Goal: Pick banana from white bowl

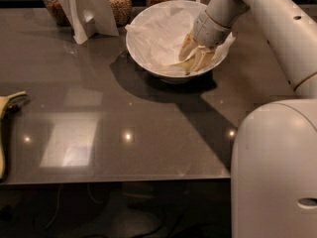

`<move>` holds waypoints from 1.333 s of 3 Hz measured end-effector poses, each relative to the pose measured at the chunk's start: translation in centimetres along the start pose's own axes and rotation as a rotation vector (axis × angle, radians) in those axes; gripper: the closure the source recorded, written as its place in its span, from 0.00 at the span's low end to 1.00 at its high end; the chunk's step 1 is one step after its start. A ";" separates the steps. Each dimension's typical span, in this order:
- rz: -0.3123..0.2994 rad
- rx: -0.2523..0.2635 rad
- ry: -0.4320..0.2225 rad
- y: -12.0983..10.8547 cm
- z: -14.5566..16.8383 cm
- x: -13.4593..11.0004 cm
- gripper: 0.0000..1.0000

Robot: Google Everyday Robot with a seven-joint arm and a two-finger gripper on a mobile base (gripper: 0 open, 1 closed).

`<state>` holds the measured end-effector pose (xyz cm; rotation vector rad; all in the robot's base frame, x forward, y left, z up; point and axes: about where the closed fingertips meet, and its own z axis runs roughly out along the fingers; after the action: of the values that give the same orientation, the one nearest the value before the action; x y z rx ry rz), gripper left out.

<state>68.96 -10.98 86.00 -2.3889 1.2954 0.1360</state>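
The large white bowl (148,53), lined with crumpled white paper, stands at the back middle of the dark table. My gripper (196,57) reaches down into the right side of the bowl, low against the paper. The small banana is mostly hidden under the gripper. A thin pale-yellow sliver (173,66) at the gripper's lower left may be part of it. My arm (257,14) comes in from the upper right.
A larger greenish-yellow banana (4,133) lies at the table's left edge. Glass jars of grains (119,1) and a white folded stand (86,9) stand at the back left. My own white body (277,172) fills the lower right. The table's front edge (124,176) is close.
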 end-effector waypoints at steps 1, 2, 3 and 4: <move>-0.012 -0.021 0.004 0.0 0.5 -0.1 0.77; -0.016 -0.039 0.019 0.2 0.4 -0.1 0.99; -0.035 -0.025 0.047 -0.1 -0.8 -0.3 1.00; -0.075 0.017 0.074 -1.4 -2.9 -1.3 1.00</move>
<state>69.10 -10.45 89.41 -2.4455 1.2323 0.0149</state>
